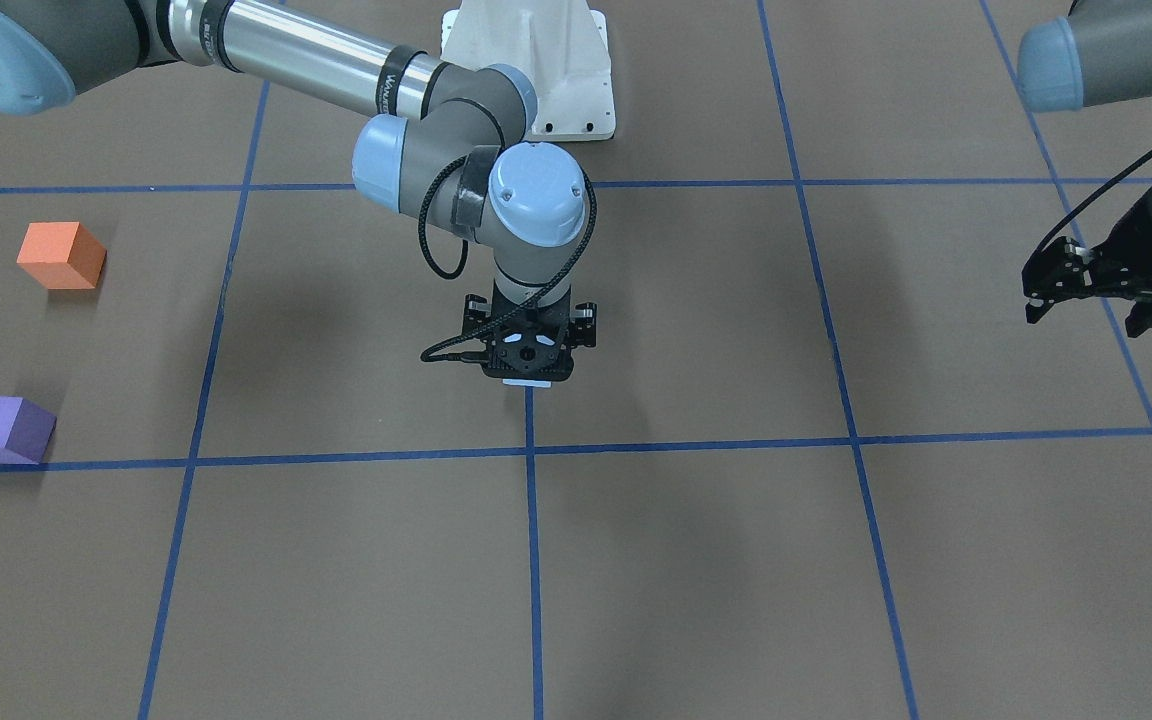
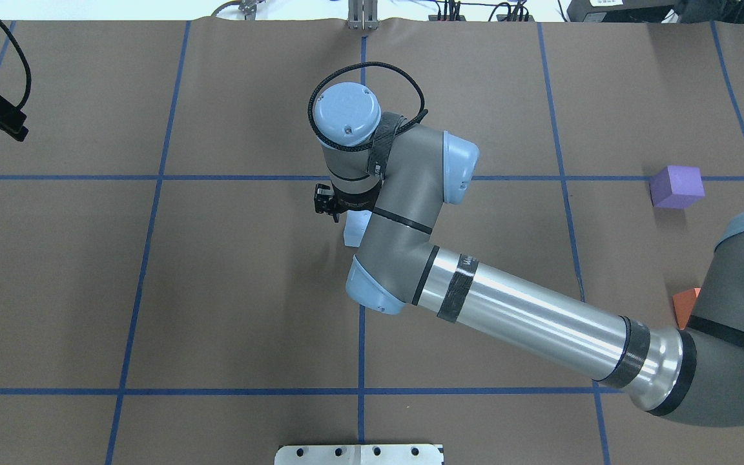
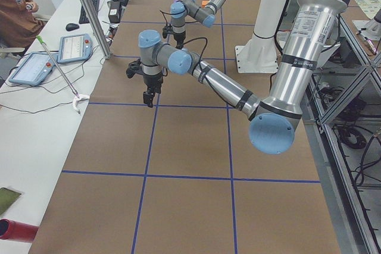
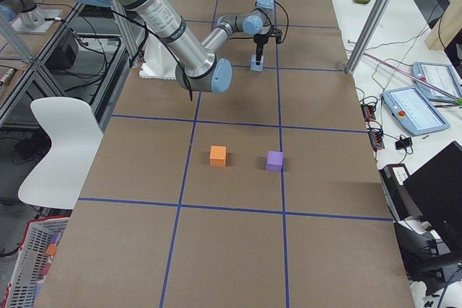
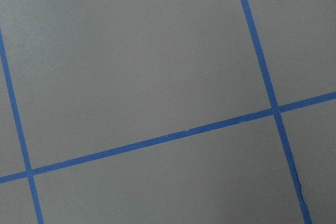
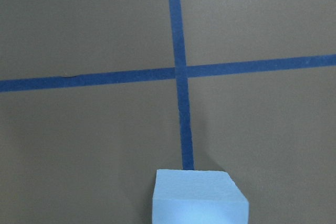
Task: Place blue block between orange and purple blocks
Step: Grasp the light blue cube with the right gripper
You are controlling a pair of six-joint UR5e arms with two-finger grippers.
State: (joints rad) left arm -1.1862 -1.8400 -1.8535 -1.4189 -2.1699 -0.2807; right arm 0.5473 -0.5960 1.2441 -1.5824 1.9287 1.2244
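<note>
Brown table [image 1: 696, 560] with a blue tape grid [image 1: 533, 560]. White chair [image 4: 61, 149] stands beside the table. On the white side bench: two tablets [image 3: 74, 47], one mouse [image 3: 72, 26], red cylinder [image 3: 18, 230] at the near end. Person in brown shirt [image 3: 18, 13] sits at the bench.

Brown table surface [image 5: 142, 51]; blue tape lines [image 5: 157, 141] cross it, forming two intersections, left and right.

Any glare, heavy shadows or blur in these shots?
Front-facing view: soft shadows beside the orange block and purple block, nothing harsh. Overhead view: bright sheen on the metal tube of the right arm, whose wrist hides part of the blue block. Right wrist view: sharp, the blue block cropped at the bottom edge. Left wrist view: even light, tape lines crisp.
</note>
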